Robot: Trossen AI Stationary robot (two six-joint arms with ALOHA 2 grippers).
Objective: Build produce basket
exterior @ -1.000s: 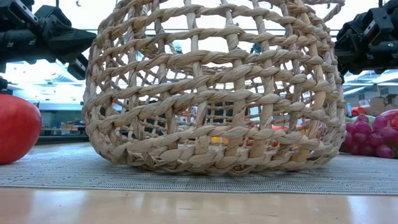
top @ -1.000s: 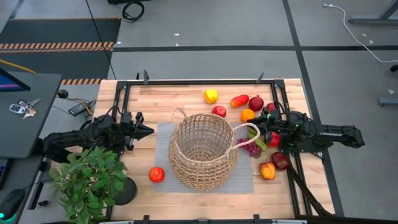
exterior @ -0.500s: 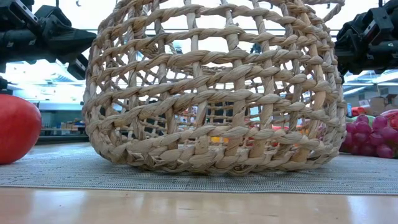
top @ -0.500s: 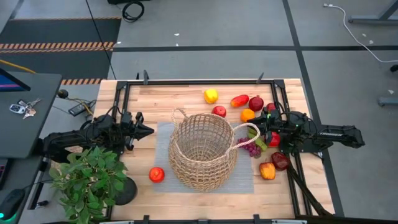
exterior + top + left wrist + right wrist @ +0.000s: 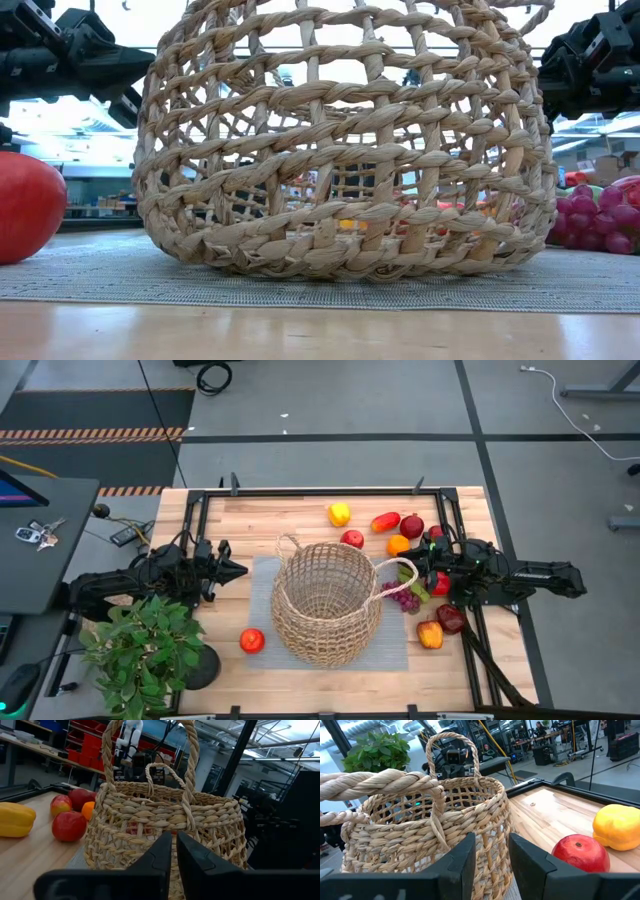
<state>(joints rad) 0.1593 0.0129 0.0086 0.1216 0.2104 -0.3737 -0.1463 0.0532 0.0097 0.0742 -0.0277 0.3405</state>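
The round wicker basket (image 5: 325,600) stands upright by its base on a grey mat (image 5: 395,650) in the middle of the table. Produce lies to its right and beyond it: a yellow pepper (image 5: 339,513), a red apple (image 5: 352,539), an orange (image 5: 398,545), purple grapes (image 5: 403,598) and an orange pepper (image 5: 430,634). Another red apple (image 5: 252,641) lies at the near left. My left gripper (image 5: 240,570) hovers shut, left of the basket and pointing at it. My right gripper (image 5: 412,572) hovers part open on the right, just off the basket's loop handle (image 5: 380,782), above the produce.
A potted green plant (image 5: 145,645) stands at the near left corner, beside my left arm. A dark metal frame (image 5: 320,491) runs round the table's edge. Bare wood lies between the basket and the far edge on the left.
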